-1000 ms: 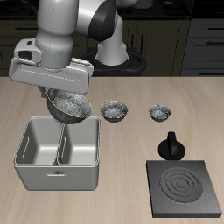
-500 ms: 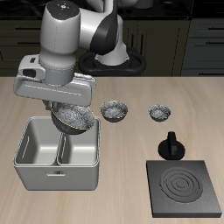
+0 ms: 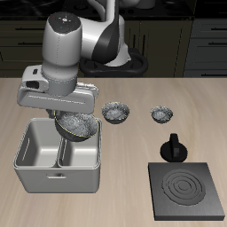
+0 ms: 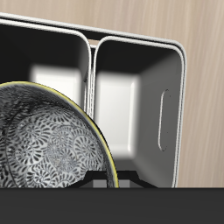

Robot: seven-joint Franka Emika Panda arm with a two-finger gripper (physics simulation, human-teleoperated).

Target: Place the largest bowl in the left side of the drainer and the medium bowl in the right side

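Observation:
My gripper (image 3: 67,119) is shut on the rim of the largest bowl (image 3: 78,129), a grey speckled bowl, and holds it tilted over the drainer (image 3: 35,174), above the compartment nearer the other bowls. In the wrist view the largest bowl (image 4: 45,149) hangs over the drainer's dividing wall (image 4: 91,79), with both compartments empty. My fingertips show there at the bottom edge. The medium bowl (image 3: 116,112) stands on the table just behind the drainer's corner. The smallest bowl (image 3: 161,113) stands beside it, farther from the drainer.
A flat black square plate with rings (image 3: 186,189) lies near the table's front edge. A small black knob-shaped object (image 3: 173,147) stands just behind it. Dark cabinets run behind the table.
The arm has come forward and lower with the largest bowl, from behind the drainer's back wall to over its compartment. The other bowls have not moved.

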